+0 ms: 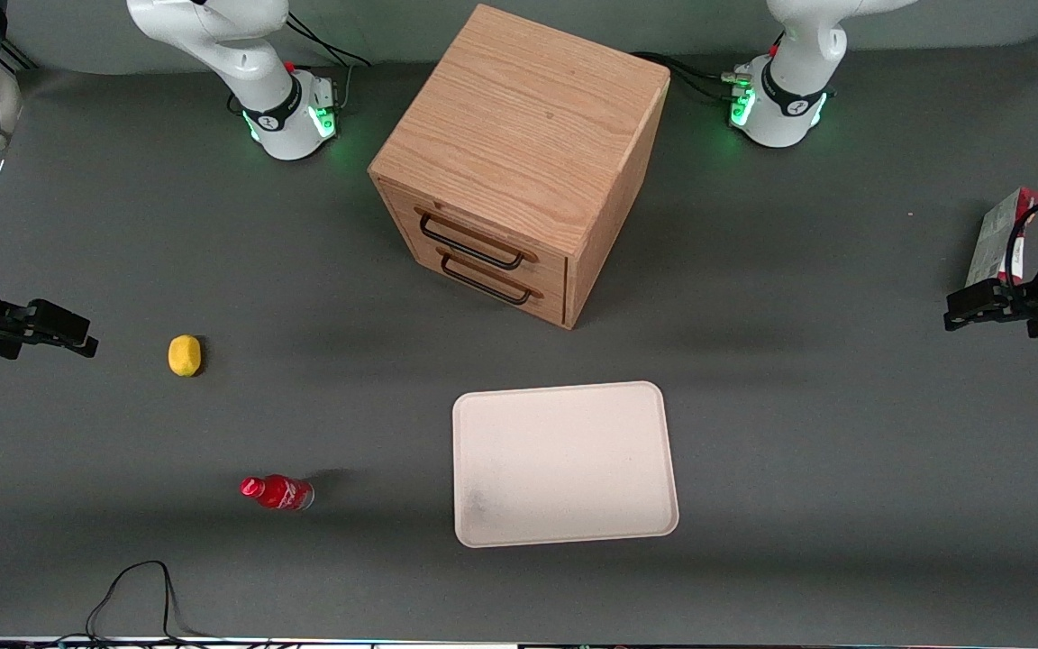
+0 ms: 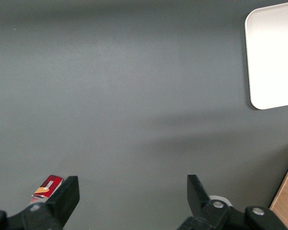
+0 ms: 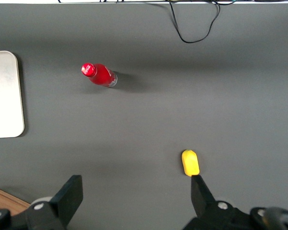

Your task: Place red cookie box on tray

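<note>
The red cookie box point(image 1: 997, 236) stands on its edge at the working arm's end of the table, partly hidden by the arm's cable. One red corner of it shows in the left wrist view point(image 2: 48, 186), beside one fingertip point(image 2: 68, 194). My left gripper point(image 1: 969, 311) is open and empty, held above the mat just nearer the front camera than the box. In the left wrist view the gripper point(image 2: 132, 194) has only bare mat between its fingers. The cream-white tray point(image 1: 564, 464) lies empty near the table's front middle, and also shows in the left wrist view point(image 2: 273, 57).
A wooden drawer cabinet point(image 1: 519, 162) with two closed drawers stands farther from the camera than the tray. A yellow lemon point(image 1: 184, 354) and a small red bottle point(image 1: 277, 492) lie toward the parked arm's end. A black cable point(image 1: 136, 595) loops at the front edge.
</note>
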Robot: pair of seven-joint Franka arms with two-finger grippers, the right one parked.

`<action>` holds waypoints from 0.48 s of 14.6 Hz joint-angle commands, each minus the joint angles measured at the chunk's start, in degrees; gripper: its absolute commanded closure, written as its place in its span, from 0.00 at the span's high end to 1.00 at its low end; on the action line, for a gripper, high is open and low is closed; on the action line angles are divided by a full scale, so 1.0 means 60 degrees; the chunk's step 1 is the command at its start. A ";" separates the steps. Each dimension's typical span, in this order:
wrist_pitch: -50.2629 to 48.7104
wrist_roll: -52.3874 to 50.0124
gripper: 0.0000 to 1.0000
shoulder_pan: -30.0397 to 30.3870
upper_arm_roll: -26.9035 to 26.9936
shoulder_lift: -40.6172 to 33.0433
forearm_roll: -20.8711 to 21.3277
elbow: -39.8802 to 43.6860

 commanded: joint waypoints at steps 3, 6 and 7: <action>-0.0150 0.0085 1.00 0.0048 0.0220 0.0189 0.0182 0.0237; -0.0500 0.1729 1.00 0.0063 0.1126 0.0336 0.0502 0.0034; -0.0502 0.3089 0.99 0.0107 0.1579 0.0394 0.0882 -0.0113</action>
